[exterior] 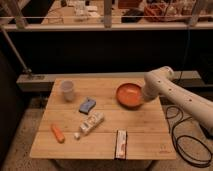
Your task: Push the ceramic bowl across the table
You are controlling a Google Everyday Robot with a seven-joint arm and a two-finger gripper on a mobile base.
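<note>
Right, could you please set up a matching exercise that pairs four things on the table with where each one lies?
Things:
1. ceramic bowl
2. cup
3. orange stick
4. flat packet

Places on the table, near and far as the camera sees it:
A. near left corner
B. far right part, with the claw at its right rim
C. near edge, right of centre
D. far left part

Pairs: 1-B, 2-D, 3-A, 4-C.
</note>
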